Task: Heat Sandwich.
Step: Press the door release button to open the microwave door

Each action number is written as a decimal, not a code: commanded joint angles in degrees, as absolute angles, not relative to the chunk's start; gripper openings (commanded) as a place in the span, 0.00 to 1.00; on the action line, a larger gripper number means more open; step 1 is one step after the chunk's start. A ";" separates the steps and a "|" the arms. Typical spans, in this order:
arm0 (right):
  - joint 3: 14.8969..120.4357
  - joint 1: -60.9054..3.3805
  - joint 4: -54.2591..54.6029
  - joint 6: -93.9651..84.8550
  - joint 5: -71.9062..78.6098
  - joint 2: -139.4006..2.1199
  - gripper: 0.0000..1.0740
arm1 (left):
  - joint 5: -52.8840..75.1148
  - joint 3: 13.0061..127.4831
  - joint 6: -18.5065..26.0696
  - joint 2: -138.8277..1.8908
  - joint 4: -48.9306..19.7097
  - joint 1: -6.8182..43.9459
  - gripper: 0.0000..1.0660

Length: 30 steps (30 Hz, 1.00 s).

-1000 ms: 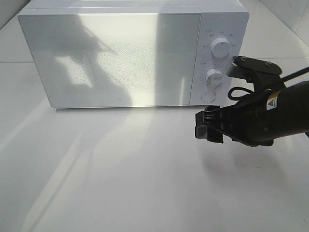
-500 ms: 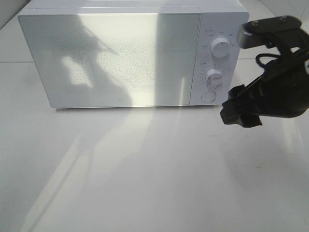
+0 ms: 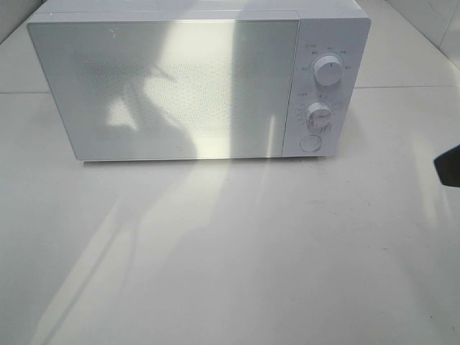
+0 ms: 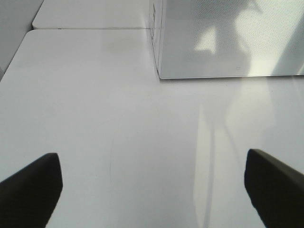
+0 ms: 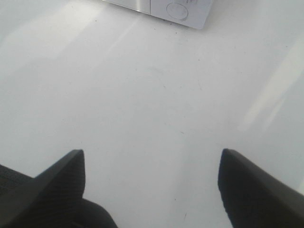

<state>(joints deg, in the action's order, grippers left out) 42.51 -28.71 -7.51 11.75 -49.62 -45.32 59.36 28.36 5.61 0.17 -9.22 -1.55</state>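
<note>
White tabletop (image 3: 215, 251): fills the lower two thirds of the high view, bare but for streaks of light and shadow. White microwave (image 3: 201, 83): stands across the upper part of the frame, square to the camera. Its door (image 3: 144, 72): closed, speckled and glaring, so the cavity cannot be seen through it. Left gripper (image 4: 152, 171): fingers spread wide, nothing between them, low over the table in front of the microwave's left corner; outside the high view. Right gripper (image 5: 151, 161): fingers likewise apart and empty, over bare table in front of the control panel; in the high view only a dark sliver of the right arm (image 3: 450, 165) shows at the right edge. Upper knob (image 3: 328, 70), lower knob (image 3: 318, 113) and round button (image 3: 310, 142): stacked on the panel at the upper right. Sandwich: in no view; whether it lies behind the closed door cannot be told. Hazards, as judged: turning a knob without knowing would run the oven empty; an off-centre press on the small button could slide off it or shove the microwave back; widely parted fingers may catch a neighbouring knob.
</note>
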 commanded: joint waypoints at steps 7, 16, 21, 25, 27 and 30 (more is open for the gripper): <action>42.63 -28.71 -9.74 10.43 -60.10 -32.37 0.70 | 58.84 28.19 5.33 1.78 -9.63 -1.60 0.93; 39.30 -22.86 -11.97 10.37 -63.60 -18.45 0.70 | 58.84 28.19 5.33 1.78 -9.63 -1.60 0.93; 36.33 -18.22 -11.75 10.20 -63.77 -12.03 0.70 | 58.84 28.19 5.33 1.78 -9.63 -1.60 0.93; 33.29 -14.09 -11.46 9.91 -63.83 -6.70 0.70 | 58.84 28.19 5.33 1.78 -9.63 -1.60 0.93; 32.37 -12.83 -11.06 9.74 -63.83 -5.04 0.70 | 58.84 28.19 5.33 1.78 -9.63 -1.60 0.93; 31.46 -12.09 -10.43 9.63 -63.71 -3.38 0.70 | 58.84 28.19 5.33 1.78 -9.63 -1.60 0.93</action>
<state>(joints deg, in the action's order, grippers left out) 31.68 -12.49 -10.60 10.37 -63.83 -4.07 59.36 28.36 5.61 0.17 -9.22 -1.55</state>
